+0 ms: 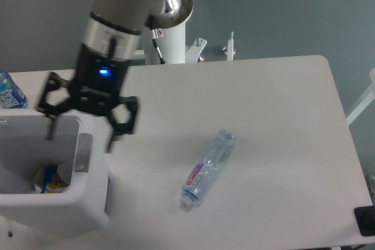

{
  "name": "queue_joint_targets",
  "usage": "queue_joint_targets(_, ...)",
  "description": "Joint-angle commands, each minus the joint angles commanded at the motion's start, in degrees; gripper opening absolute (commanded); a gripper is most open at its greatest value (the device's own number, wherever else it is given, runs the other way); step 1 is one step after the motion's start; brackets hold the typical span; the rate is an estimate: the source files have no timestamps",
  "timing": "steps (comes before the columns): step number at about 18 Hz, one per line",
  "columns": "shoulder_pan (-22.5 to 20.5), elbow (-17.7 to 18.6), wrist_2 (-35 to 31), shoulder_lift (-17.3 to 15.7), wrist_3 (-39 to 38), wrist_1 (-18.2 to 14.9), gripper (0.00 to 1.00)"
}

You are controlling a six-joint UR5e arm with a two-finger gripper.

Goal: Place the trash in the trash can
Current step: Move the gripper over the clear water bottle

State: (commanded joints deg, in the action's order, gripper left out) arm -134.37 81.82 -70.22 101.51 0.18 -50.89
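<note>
- White bin [88, 200] at the left edge of the table [275, 115], near its front corner; grey patch [83, 153] on the rim side facing the bottle.
- Inside the bin: only a scrap of yellow-and-blue packaging [50, 178] visible; no plastic wad to be seen, perhaps sunk deeper, cannot tell.
- Gripper [82, 122] hanging over the bin's right rim, jaws spread wide, nothing between them; one finger over the bin mouth, the other outside, above the table.
- Clear bottle with red-and-white label [206, 169] lying on its side near the table's middle, toward the front edge, well apart from bin and gripper, cap end pointing toward the front edge.
- Blue-labelled bottle [10, 91] upright at the far left edge, behind the bin; not trash, to be left alone.
- Judged stage: bottle not yet binned, so the job roughly half done.
- Risks from here:
  - Round, slick bottle likely to roll or squirt out if pinched off-centre or along its length; better gripped across the body.
  - Thin plastic likely to crush and twist in the jaws, leaving a crooked hold and a drop short of the bin.
  - Low travel back toward the bin could knock its rim and shove it off the left edge.
  - Release too near the rim could bounce the bottle back onto the table.
</note>
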Motion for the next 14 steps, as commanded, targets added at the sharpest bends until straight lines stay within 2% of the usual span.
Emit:
queue_joint_targets(6, -9.8, 1.0, -0.4, 0.5, 3.9, -0.1, 1.00)
queue_joint_targets(10, -13.3, 6.3, -3.9, 0.5, 18.9, 0.0, 1.00)
queue_joint_targets(12, -13.5, 7.1, -6.5, 1.3, 26.0, -0.6, 1.00)
queue_joint_targets(14, -13.6, 7.3, -7.0, 2.7, 29.4, -1.3, 1.00)
